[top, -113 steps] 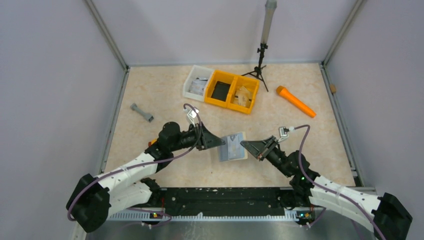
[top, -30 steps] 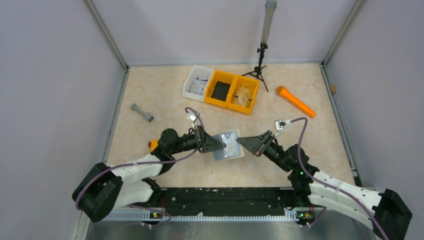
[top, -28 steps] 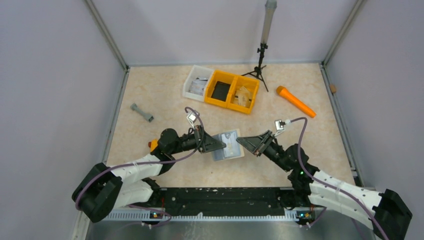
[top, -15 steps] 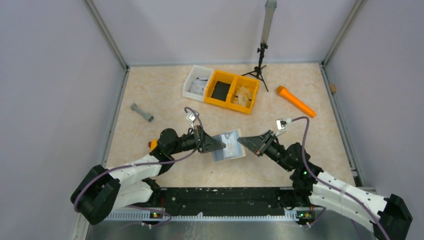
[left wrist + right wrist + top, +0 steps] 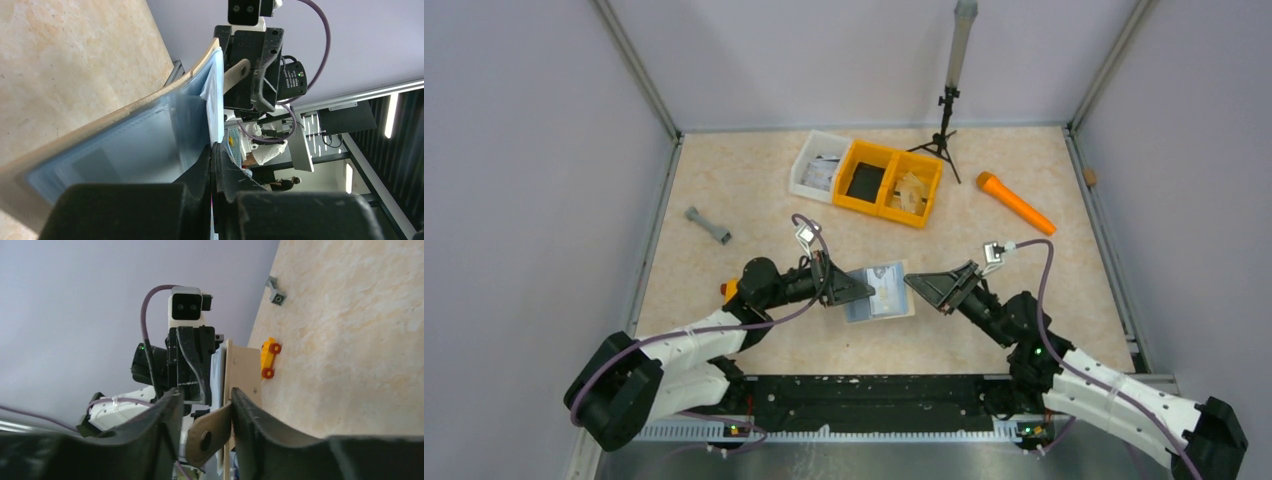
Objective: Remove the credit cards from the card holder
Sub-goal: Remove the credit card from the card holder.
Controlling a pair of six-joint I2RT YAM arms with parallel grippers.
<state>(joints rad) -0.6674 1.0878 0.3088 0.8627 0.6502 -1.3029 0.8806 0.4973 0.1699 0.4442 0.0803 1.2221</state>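
Both arms meet over the middle of the pale marbled worktop, and the thin flat card holder, tan outside and shiny blue-grey inside, sits between them. The left end effector has its 2 black fingers pressed together over the holder's middle. In the left wrist view they pinch the clear blue-grey pocket layer while the tan back curves away below. The holder looks lifted off the worktop, blue-grey face up.

On the other side, the right end effector noses up to the holder's free right edge with its fingers apart. In the right wrist view the holder's edge runs toward the gap between them, but I cannot tell whether either finger touches it. A pale edge stands proud of the pocket at that far end. It could be a card or a pocket flap; it's too blurred to call.

My read is that the extraction step is only starting. 1 arm braces and the other goes for a card, and no card is visibly free of the holder yet. Next, the right fingers need to close on a card alone, not on the tan cover. Then they need to draw it straight away from the left arm, along the pocket. The left pinch must hold firm, or the whole holder slides with the card.
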